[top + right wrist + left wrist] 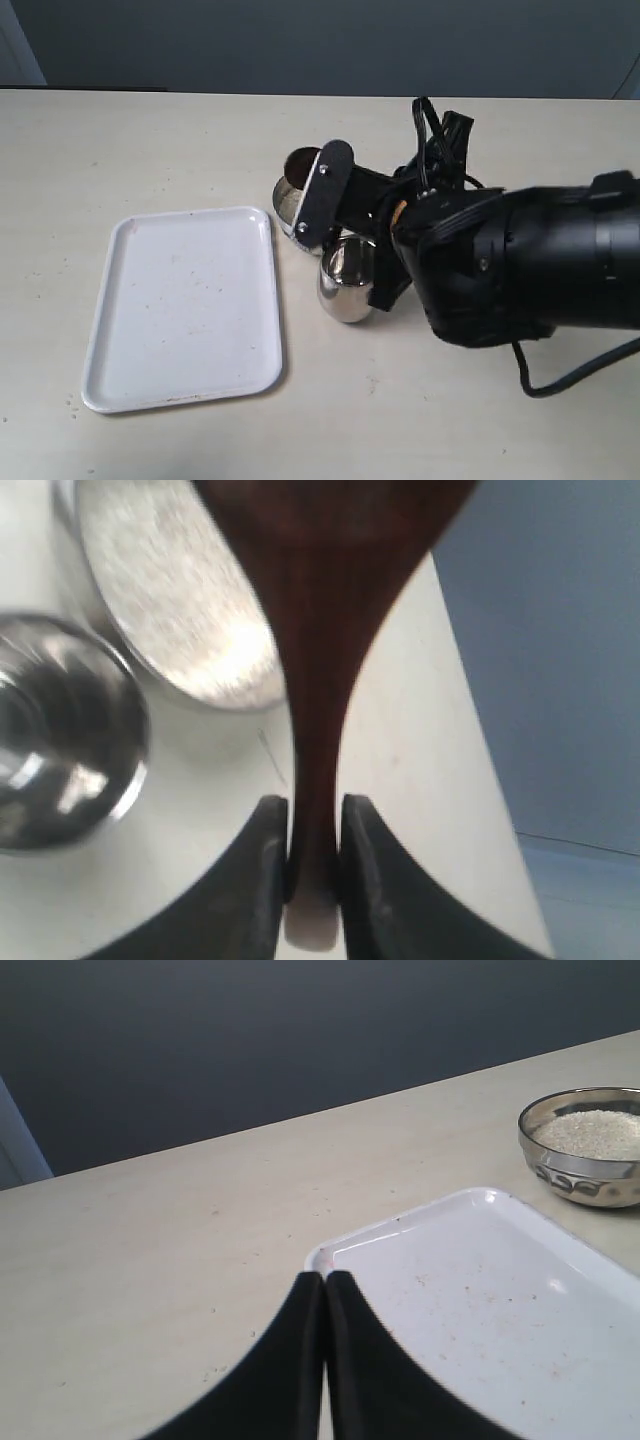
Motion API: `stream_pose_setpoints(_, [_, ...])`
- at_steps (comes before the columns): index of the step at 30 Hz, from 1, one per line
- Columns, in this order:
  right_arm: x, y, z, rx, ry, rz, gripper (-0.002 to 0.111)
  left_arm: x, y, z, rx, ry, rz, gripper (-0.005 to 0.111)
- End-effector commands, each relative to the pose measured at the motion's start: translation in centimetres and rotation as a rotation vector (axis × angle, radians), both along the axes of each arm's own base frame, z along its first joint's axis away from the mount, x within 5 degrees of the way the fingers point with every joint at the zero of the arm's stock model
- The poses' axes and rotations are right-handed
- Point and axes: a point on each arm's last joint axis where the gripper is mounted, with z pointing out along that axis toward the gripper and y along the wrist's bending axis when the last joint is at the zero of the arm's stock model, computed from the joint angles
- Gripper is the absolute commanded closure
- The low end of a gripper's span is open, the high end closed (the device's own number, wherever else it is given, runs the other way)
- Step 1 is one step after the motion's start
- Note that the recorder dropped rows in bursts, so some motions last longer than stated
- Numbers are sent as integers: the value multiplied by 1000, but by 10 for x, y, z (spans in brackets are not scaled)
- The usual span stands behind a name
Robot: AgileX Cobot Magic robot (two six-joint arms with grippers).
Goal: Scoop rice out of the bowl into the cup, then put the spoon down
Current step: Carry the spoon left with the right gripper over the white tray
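Observation:
My right gripper is shut on the slender handle of the dark reddish-brown spoon. The spoon's oval head hangs over the steel bowl. I see only its underside, so any load on it is hidden. The bowl holds off-white rice. The steel cup stands upright just in front of the bowl, below my right gripper. My left gripper is shut on nothing, well above table height, far from the bowl.
A white rectangular tray lies left of the bowl and cup, bare except for small specks. The bulky black right arm and its cables cover the table's right side. A dark wall runs behind the far table edge.

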Motion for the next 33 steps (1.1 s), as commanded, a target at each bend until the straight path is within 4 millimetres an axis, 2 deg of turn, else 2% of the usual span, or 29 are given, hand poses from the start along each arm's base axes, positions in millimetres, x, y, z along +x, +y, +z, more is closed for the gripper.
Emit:
stream_pose_setpoints(1, [-9, 23, 19, 234, 194, 10, 109, 0, 0, 2, -18, -16, -2, 106])
stream_pose_setpoints(5, [-16, 57, 37, 486, 358, 131, 109, 0, 0, 2, -18, -16, -2, 106])
stream_pose_setpoints(7, [-13, 66, 38, 513, 369, 132, 109, 0, 0, 2, -18, -16, -2, 106])
stream_pose_setpoints(12, [-5, 86, 30, 520, 385, 138, 109, 0, 0, 2, -18, -16, -2, 106])
stream_pose_setpoints(19, [1, 113, 7, 515, 496, 110, 109, 0, 0, 2, -18, -16, -2, 106])
stream_pose_setpoints(25, [-4, 131, 0, 457, 698, 48, 109, 0, 0, 2, -18, -16, -2, 106])
stream_pose_setpoints(33, [0, 144, -5, 337, 781, 9, 109, 0, 0, 2, -18, -16, -2, 106])
